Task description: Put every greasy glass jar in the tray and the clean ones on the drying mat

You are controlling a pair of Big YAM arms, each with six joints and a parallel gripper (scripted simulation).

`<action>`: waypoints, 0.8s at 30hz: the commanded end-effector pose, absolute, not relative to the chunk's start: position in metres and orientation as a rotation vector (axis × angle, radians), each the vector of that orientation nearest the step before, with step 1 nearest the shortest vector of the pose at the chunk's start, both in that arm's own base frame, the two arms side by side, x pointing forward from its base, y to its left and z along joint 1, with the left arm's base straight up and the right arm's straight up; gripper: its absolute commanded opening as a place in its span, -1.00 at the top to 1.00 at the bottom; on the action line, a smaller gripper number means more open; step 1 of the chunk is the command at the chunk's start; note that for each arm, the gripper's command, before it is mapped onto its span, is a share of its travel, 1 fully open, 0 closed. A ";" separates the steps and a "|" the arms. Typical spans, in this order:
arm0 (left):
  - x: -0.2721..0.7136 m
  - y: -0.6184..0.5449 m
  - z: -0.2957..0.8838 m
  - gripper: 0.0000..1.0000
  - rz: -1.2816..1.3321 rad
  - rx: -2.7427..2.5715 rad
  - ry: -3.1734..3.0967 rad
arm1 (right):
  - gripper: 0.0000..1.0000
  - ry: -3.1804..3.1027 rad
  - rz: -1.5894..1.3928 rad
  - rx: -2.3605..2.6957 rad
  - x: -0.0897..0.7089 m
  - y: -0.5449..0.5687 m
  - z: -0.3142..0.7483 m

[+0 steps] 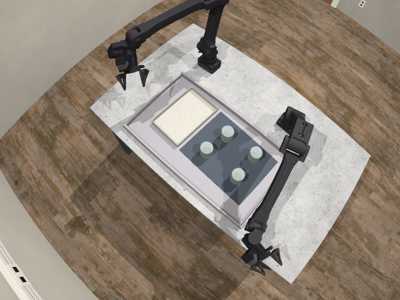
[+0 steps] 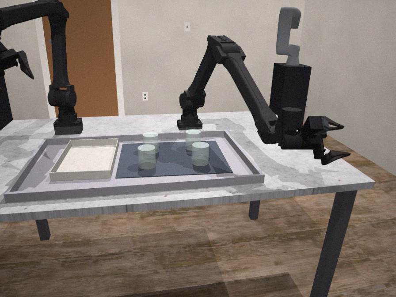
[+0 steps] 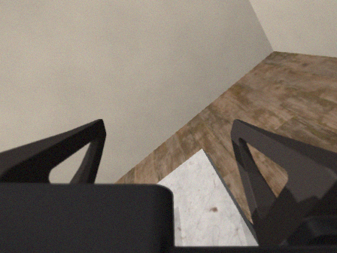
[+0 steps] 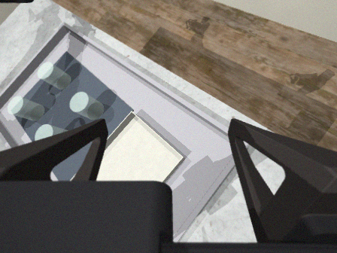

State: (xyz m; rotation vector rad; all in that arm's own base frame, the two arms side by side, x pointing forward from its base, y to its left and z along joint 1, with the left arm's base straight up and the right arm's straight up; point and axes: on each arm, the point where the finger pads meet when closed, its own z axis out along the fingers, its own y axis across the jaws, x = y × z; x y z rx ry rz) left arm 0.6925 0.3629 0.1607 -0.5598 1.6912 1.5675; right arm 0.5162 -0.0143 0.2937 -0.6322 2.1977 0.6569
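Note:
Several pale glass jars stand upright and apart on the dark mat (image 1: 219,168) (image 2: 172,164) (image 4: 88,83). Beside the tray are a front jar (image 1: 206,150) (image 2: 146,157) (image 4: 86,105) and a back jar (image 1: 227,134) (image 2: 150,142). Farther off are a front jar (image 1: 238,176) (image 2: 200,154) and a back jar (image 1: 256,154) (image 2: 193,139). All look alike. The cream tray (image 1: 185,116) (image 2: 84,159) (image 4: 139,158) is empty. My left gripper (image 1: 272,269) (image 2: 346,140) (image 3: 168,126) is open and empty, beyond the mat end. My right gripper (image 1: 134,87) (image 4: 168,125) is open and empty, high beyond the tray end.
A large lilac base with a raised grey rim (image 1: 193,171) (image 2: 134,189) surrounds mat and tray. The marble table's front edge lies close to it. Both arm bases stand along the back. The left forearm (image 1: 277,190) passes over the table beside the mat.

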 end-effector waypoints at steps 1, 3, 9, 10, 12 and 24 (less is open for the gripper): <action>0.686 0.309 0.239 -1.00 1.372 -0.478 1.718 | -1.00 2.186 0.604 -0.618 0.492 0.032 0.288; 0.681 0.291 0.247 -1.00 1.318 -0.428 1.745 | -1.00 2.197 0.591 -0.623 0.483 0.049 0.278; 0.656 0.233 0.263 -1.00 1.144 -0.292 1.831 | -1.00 2.227 0.555 -0.640 0.455 0.099 0.249; 0.650 0.223 0.265 -1.00 1.113 -0.271 1.846 | -1.00 2.232 0.548 -0.643 0.451 0.107 0.244; 0.650 0.223 0.265 -1.00 1.113 -0.271 1.846 | -1.00 2.232 0.548 -0.643 0.451 0.107 0.244; 0.540 0.102 0.243 -1.00 0.677 -0.052 2.077 | -1.00 2.307 0.475 -0.678 0.398 0.201 0.182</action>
